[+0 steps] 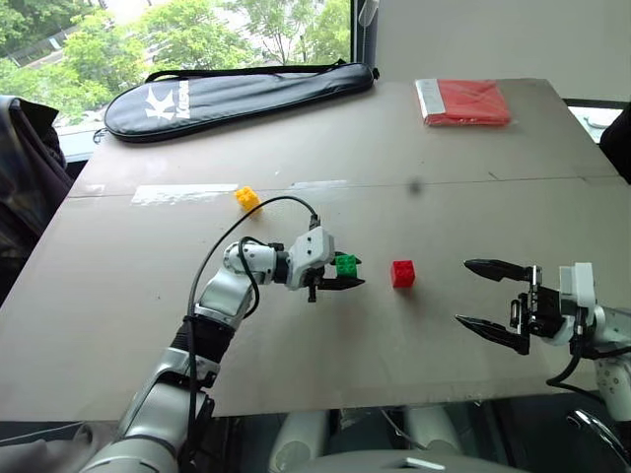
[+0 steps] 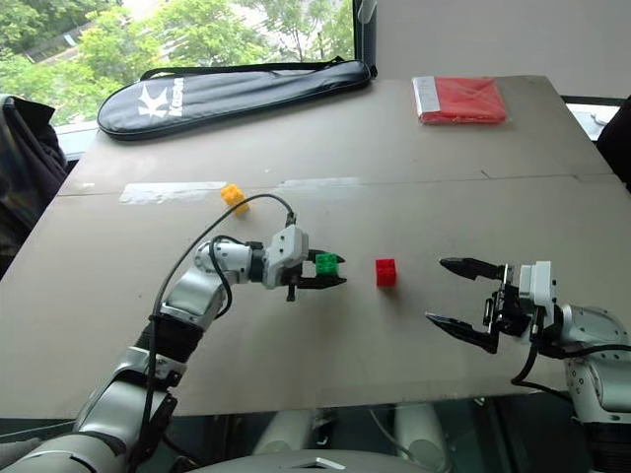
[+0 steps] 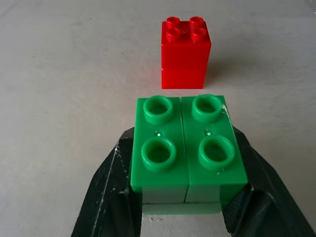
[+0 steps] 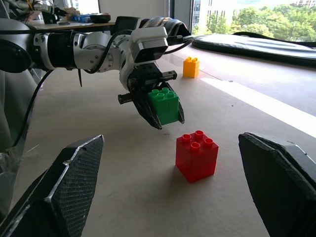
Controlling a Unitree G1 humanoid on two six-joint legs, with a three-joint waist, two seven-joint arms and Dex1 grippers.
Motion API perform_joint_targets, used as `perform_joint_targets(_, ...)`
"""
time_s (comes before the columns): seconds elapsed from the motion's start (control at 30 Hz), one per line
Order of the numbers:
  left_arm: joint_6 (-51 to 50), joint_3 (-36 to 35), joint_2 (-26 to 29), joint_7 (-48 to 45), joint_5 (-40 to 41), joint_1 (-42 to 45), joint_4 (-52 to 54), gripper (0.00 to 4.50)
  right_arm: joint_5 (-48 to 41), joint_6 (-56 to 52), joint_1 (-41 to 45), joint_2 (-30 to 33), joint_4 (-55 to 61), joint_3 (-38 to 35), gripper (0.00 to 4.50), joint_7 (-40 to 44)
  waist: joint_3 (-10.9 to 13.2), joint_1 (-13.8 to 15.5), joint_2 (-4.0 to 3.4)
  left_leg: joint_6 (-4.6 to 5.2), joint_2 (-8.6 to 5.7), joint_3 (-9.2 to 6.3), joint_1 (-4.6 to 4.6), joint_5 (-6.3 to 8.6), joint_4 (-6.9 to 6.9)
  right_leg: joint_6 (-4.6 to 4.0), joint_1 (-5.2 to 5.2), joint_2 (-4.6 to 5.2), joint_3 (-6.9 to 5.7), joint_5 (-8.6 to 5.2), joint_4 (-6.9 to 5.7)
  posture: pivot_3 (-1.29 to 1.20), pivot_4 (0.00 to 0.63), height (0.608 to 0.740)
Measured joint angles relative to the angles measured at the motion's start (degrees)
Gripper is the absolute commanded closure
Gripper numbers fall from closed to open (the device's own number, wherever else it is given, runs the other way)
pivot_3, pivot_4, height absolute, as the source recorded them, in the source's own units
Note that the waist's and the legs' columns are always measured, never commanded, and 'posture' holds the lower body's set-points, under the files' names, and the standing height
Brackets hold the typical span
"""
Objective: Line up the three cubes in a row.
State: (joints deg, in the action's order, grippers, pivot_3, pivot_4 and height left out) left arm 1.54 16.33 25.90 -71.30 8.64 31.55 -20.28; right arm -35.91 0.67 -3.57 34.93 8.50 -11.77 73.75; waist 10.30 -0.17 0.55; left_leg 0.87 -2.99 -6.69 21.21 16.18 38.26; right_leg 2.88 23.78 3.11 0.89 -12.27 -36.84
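Our left end effector (image 1: 339, 273) is clamped on the green cube (image 1: 346, 263), held off the counter (image 1: 296, 374) near the red cube (image 1: 402, 273). We judge it needs setting down beside red, in line. Our right end effector (image 1: 483, 294) gapes empty. Yellow cube (image 1: 246, 198) sits well apart. We see no containers.

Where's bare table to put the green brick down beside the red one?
The left tool is shut on the green studded plastic brick, above the table. Bare cardboard tabletop lies between it and the red studded plastic brick, and on toward the open right tool. The yellow studded plastic brick sits farther back.
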Motion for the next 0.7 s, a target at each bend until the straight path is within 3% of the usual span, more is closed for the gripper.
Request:
perform_joint_targets(0.33, 5.1, 2.3, -7.0, -1.6, -1.9, 3.9, -8.9, 3.15, 1.2, 1.0, -2.3, -1.6, 1.5, 0.1, 0.0, -2.7, 0.0, -0.2, 0.02, 0.01, -0.03, -0.01, 0.01, 0.0, 0.04, 0.05, 0.0, 0.0, 0.01, 0.02, -0.01, 0.0, 0.15, 0.712)
perform_joint_targets(0.7, 5.0, 2.3, -7.1, -1.5, -2.5, 4.1, -9.3, 3.15, 1.7, 2.1, -2.6, -1.6, 1.5, 0.1, 0.0, -3.0, 0.0, -0.3, 0.02, 0.01, -0.03, 0.01, -0.02, 0.0, 0.06, 0.11, -0.02, -0.01, 0.03, 0.06, -0.03, 0.0, 0.15, 0.712)
